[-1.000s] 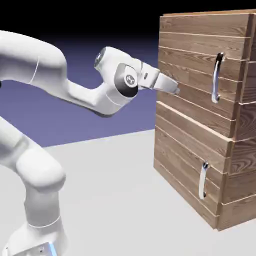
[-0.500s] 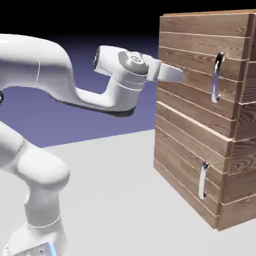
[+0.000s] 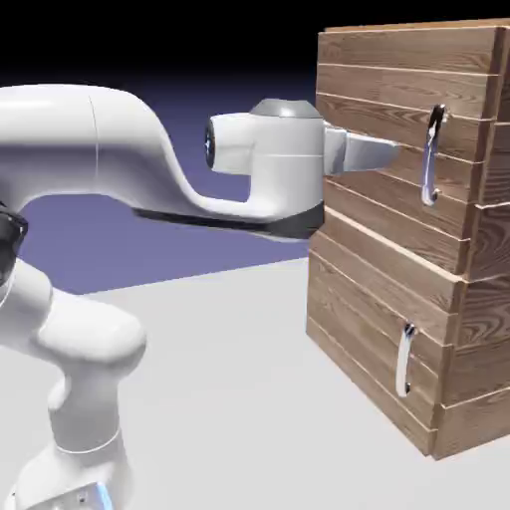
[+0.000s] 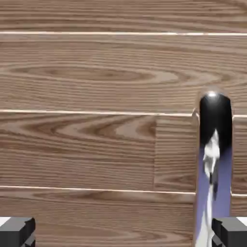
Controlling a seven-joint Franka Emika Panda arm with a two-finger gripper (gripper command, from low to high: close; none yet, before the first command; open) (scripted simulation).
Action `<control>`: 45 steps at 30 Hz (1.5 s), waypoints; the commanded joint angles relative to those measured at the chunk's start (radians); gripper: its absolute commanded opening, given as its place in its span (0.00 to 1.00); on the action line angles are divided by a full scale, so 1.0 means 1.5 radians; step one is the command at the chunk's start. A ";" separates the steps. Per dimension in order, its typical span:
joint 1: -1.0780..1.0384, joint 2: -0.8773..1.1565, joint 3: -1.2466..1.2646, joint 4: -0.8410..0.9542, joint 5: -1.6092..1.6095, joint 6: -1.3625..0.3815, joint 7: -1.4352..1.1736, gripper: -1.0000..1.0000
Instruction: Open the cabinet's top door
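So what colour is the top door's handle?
Shiny silver handle, seen best in the exterior view.

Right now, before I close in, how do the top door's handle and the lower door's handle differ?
The top door's handle is longer than the lower door's handle. The top handle sits high on the cabinet, level with the open gripper; the lower handle sits near the cabinet's base, well below the gripper. The top handle also fills the hand view's right side; the lower handle does not appear there. Both are vertical, curved silver bars on plank doors.
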 commanded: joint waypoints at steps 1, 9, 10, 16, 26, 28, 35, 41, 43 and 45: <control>0.009 -0.003 -0.010 0.007 -0.029 0.000 0.023 0.50; 0.072 -0.021 -0.081 0.052 -0.228 0.000 0.178 0.50; 0.096 -0.012 -0.097 0.069 -0.231 -0.003 0.180 0.50; 0.201 0.025 -0.170 0.140 -0.243 -0.015 0.188 0.00; -0.017 0.029 -0.001 0.007 -0.160 -0.077 0.188 0.00; -0.065 0.026 0.039 -0.019 -0.139 -0.087 0.188 0.00; -0.234 0.007 0.184 -0.101 -0.061 -0.109 0.188 0.00; -0.379 -0.051 0.317 -0.187 0.067 -0.133 0.136 0.00; -0.423 -0.080 0.361 -0.218 0.125 -0.142 0.106 0.00; -0.460 -0.110 0.400 -0.247 0.183 -0.151 0.075 0.00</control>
